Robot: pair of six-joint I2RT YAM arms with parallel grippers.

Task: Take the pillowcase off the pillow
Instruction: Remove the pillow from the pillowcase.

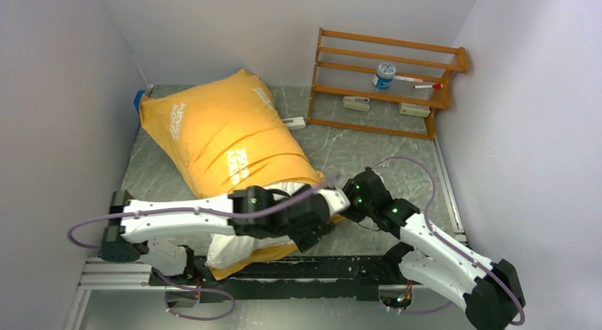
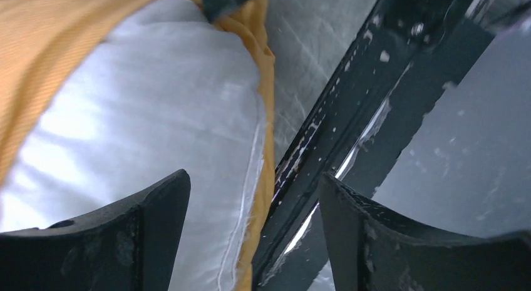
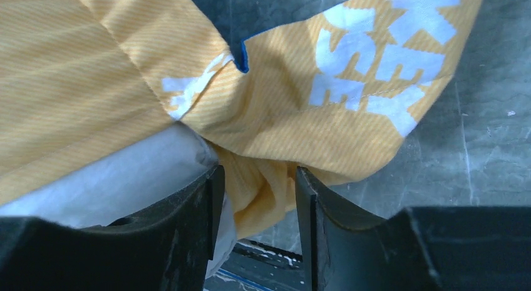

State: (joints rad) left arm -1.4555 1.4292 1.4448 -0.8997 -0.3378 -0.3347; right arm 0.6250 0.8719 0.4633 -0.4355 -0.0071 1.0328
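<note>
**Peeling at the open end**

The right claw (image 3: pixel 257 173) is part open over a bunched fold of the pillowcase (image 1: pixel 213 131), seemingly to drag it off. The left claw (image 2: pixel 250 178) spreads wide over the exposed pillow (image 2: pixel 144 128), probably to anchor it. Orange-yellow and white-lettered, the cover lies from 11 o'clock to the desk (image 1: pixel 369 152) centre, white bulging out at 6 o'clock

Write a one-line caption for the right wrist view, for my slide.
The right gripper is part open over a bunched fold of the orange-yellow pillowcase at its open end, where the white pillow shows.
</note>
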